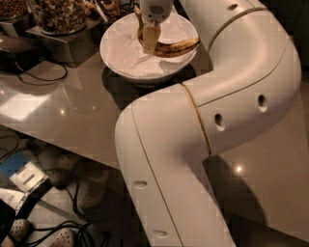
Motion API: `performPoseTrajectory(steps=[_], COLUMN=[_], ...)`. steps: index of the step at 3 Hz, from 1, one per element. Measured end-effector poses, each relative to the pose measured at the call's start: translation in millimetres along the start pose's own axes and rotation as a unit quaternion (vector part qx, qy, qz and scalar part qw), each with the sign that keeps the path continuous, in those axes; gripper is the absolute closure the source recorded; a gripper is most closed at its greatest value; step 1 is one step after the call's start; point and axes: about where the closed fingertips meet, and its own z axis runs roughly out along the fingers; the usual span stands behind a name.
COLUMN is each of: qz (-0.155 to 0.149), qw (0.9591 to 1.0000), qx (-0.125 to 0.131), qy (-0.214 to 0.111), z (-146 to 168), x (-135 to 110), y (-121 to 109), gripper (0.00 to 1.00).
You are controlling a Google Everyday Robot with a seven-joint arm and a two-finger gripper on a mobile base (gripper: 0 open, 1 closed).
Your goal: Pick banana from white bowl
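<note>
The white bowl [120,50] stands at the far side of the grey table, lined with white paper. The yellow banana [177,47], brown-speckled with dark tips, curves across the bowl's right half just above the paper. My gripper [148,37] reaches straight down into the bowl from above and is shut on the banana's left part. One cream finger [150,34] shows in front of the fruit. My white arm fills the middle and right of the view and hides the table there.
Glass jars of brown food [57,14] stand on a grey box [67,43] left of the bowl. A black cable [34,77] lies on the table at the left. The table's front edge [63,144] runs diagonally; shoes and cables lie on the floor below.
</note>
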Motion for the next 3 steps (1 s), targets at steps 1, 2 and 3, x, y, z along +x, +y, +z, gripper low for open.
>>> performPoseTrajectory(steps=[1, 2, 3], qz=[0.014, 0.035, 0.057], qw=[0.9998, 0.999, 0.9975], qx=[-0.008, -0.017, -0.019], qy=[0.015, 0.023, 0.038], z=[-13, -33, -49], x=[0, 3, 6], y=[9, 22, 30], gripper=[1.0, 1.0, 1.0])
